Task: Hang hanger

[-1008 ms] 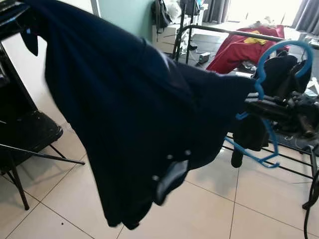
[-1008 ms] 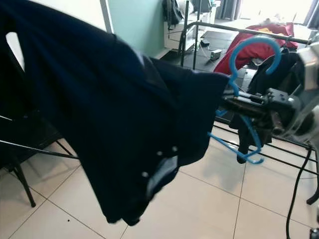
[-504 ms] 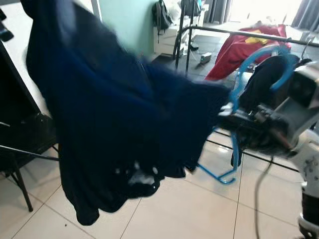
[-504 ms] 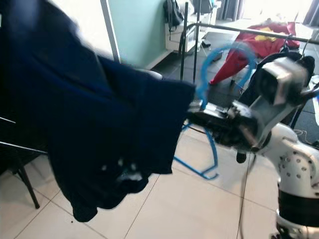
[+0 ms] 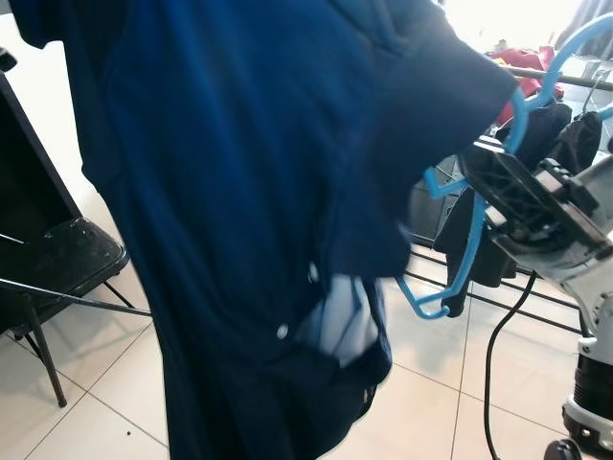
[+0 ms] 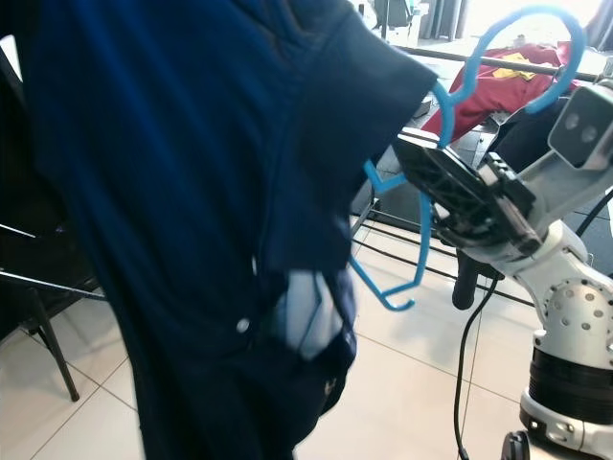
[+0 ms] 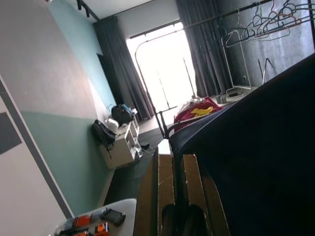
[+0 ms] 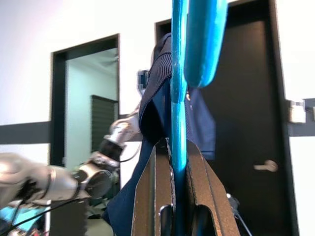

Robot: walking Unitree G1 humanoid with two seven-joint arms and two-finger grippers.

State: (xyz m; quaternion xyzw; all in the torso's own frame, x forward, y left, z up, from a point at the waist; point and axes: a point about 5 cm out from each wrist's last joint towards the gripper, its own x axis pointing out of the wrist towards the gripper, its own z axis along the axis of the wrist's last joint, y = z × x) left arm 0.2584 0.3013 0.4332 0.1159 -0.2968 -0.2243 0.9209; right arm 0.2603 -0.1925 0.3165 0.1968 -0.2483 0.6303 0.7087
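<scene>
A light blue plastic hanger (image 6: 427, 240) carries a navy shirt (image 5: 239, 192) that hangs down across the left and middle of the head views. My right gripper (image 6: 419, 153) is shut on the hanger below its hook (image 6: 541, 24), which points up to the right. In the right wrist view the blue hanger (image 8: 178, 123) runs between the fingers (image 8: 147, 196), with the shirt collar beside it. In the left wrist view my left gripper (image 7: 172, 162) is shut on an edge of the navy shirt (image 7: 256, 162), high at the left.
A black drying rack rail (image 6: 488, 59) holds a red garment (image 6: 498, 86) and a dark garment (image 5: 575, 144) behind the hanger. A black folding chair (image 5: 57, 254) stands at the left on the tiled floor (image 5: 431, 402). A black cable (image 5: 490, 364) hangs near my body.
The hanger and shirt have risen and come closer to the camera. The shirt now hangs more upright and covers more of the view, and the hook stands higher.
</scene>
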